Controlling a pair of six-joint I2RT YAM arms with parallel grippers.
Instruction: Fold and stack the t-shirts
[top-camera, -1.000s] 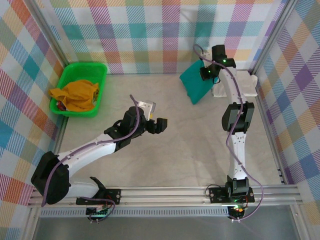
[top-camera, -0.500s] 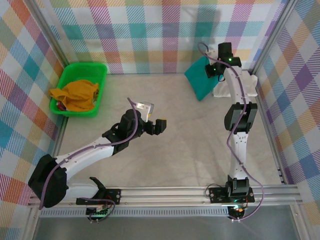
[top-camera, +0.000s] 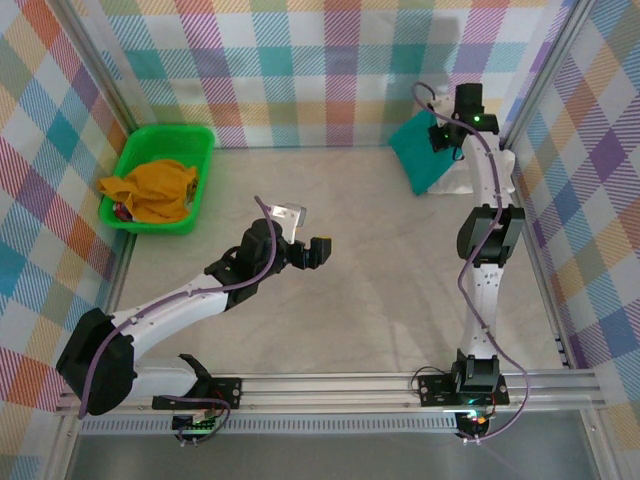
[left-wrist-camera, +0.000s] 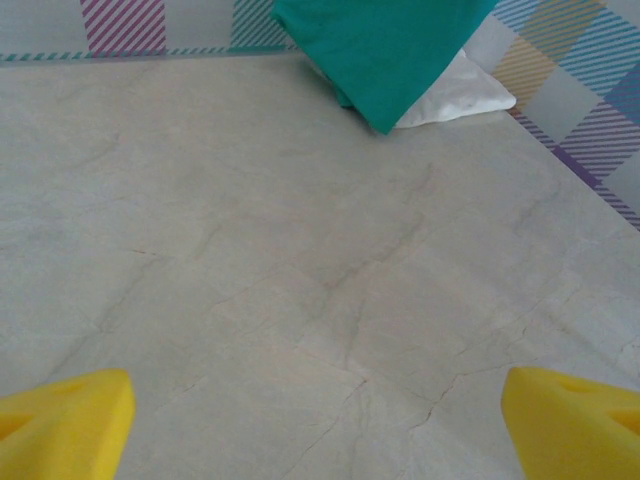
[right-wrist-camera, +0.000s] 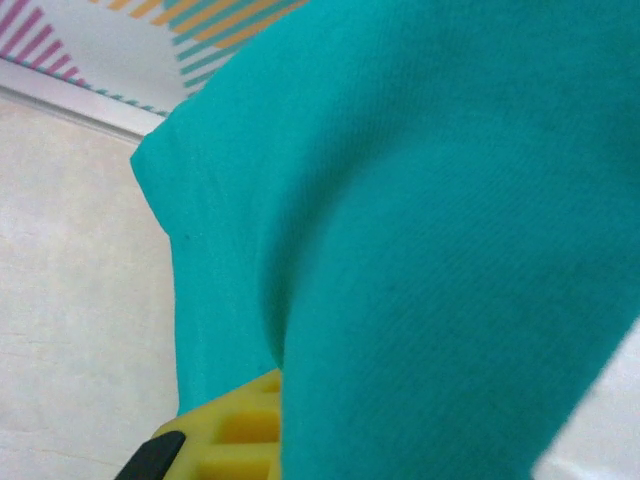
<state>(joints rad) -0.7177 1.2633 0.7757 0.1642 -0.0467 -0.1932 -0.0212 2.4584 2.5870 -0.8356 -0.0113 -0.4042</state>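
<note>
Teal tee (top-camera: 420, 157), pinched by the right gripper (top-camera: 446, 140) with jaws pressed together, hangs partly over the cream tee (left-wrist-camera: 455, 90) in the far-right corner (likely the stacking step), so next it needs lowering squarely and release; left gripper (top-camera: 305, 235) hovers, jaws spread.

**Both tees partly out of sight**

The teal t-shirt (right-wrist-camera: 420, 250) drapes over the right gripper (top-camera: 441, 140), hiding its jaws except one yellow pad (right-wrist-camera: 240, 425). In the left wrist view the far edge crops this shirt, which covers most of the cream-white t-shirt (left-wrist-camera: 455, 90). The left gripper (top-camera: 318, 250) has both fingertips (left-wrist-camera: 65, 430) clipped at the near edge. Something reddish (top-camera: 121, 210) under the mustard cloth (top-camera: 150, 190) in the green basket (top-camera: 165, 130) is too small to identify.
</note>
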